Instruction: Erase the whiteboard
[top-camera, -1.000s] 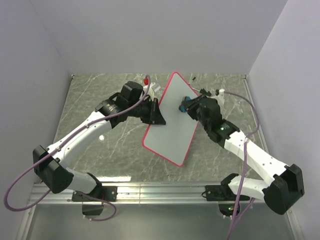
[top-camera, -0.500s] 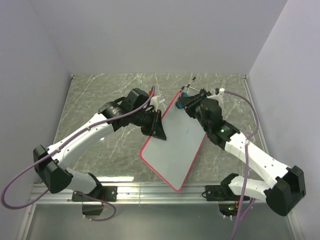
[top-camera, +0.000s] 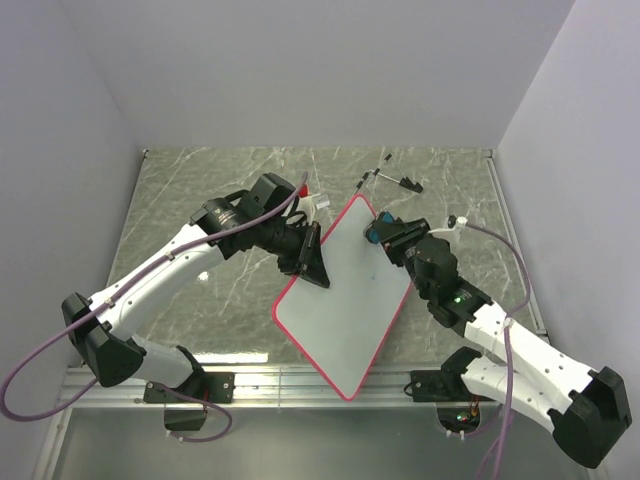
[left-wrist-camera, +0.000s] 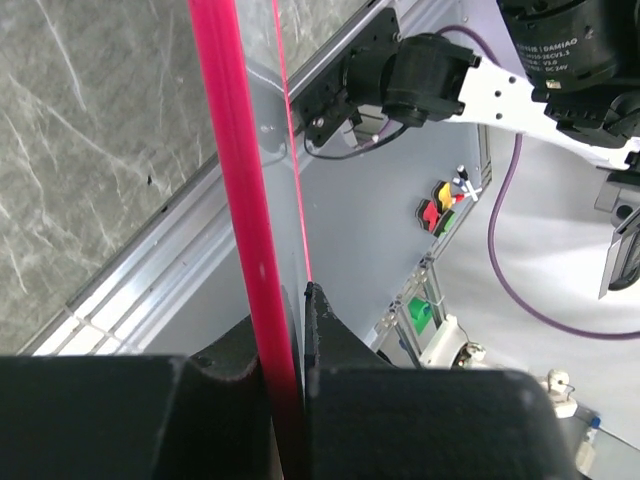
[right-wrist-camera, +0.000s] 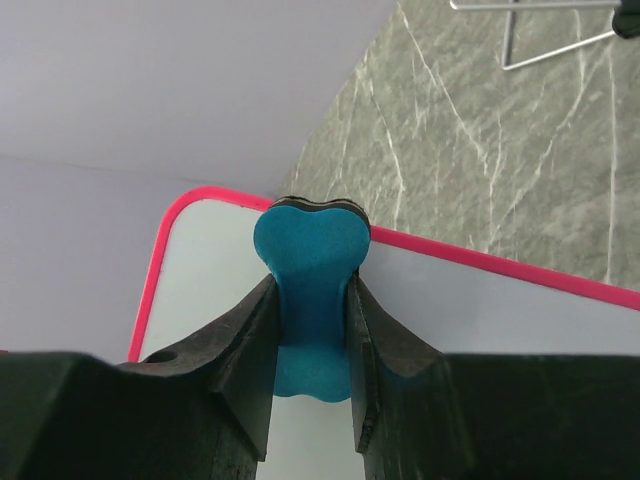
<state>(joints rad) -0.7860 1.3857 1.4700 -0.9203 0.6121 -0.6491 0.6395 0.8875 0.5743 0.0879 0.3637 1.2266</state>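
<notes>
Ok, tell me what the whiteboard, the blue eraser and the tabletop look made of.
Whiteboard: smooth white panel, thin pink-red frame that looks plastic.
Blue eraser: matte plastic or foam, dark layer at its tip, perhaps felt.
Tabletop: grey-green with white veins, marble look; real stone or print, unclear.

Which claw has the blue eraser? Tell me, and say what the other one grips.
The right claw, shut on the blue eraser near the far corner of the whiteboard. The left claw is instead clamped on the whiteboard's pink-red edge.
</notes>
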